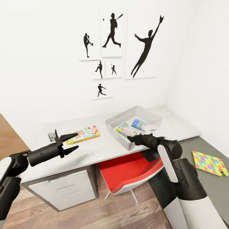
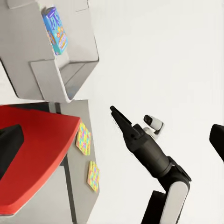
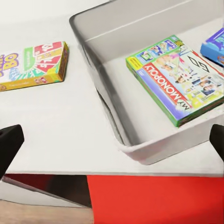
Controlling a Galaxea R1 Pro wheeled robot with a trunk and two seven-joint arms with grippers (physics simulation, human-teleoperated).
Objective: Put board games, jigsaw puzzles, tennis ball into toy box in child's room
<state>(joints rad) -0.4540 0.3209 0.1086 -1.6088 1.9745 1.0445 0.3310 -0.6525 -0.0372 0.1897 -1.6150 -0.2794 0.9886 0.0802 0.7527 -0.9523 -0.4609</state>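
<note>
Two board games, green-edged (image 1: 126,129) and blue (image 1: 139,124), lie in the toy box (image 1: 115,127) in the head view; the yellow-orange game (image 1: 83,134) lies left of it on the table (image 1: 105,148), long axis left-right, just beyond the empty, spread left gripper (image 1: 70,143), the nearer arm. Right gripper (image 1: 133,138) hangs at the box's near rim, state unclear. Left wrist view: two jigsaw puzzles (image 2: 83,138) (image 2: 93,175) on the dark top. Right wrist view: fingertips (image 3: 9,144) wide apart, holding nothing.
</note>
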